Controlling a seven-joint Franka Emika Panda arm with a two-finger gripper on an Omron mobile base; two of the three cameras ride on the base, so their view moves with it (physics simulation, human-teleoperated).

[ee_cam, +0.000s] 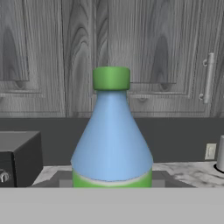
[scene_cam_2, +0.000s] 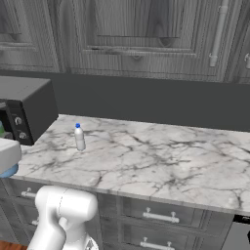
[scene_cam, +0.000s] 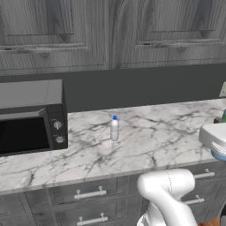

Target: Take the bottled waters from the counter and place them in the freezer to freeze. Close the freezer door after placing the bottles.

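The gripper holds the blue bottle upright at frame centre, ready for carrying; the white bottle waits mid-counter.

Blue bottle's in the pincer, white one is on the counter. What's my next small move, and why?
Probably lift and back away toward the freezer: the pincer is shut on the blue bottle, held upright, so carrying it comes first. The white bottle can wait on the counter.
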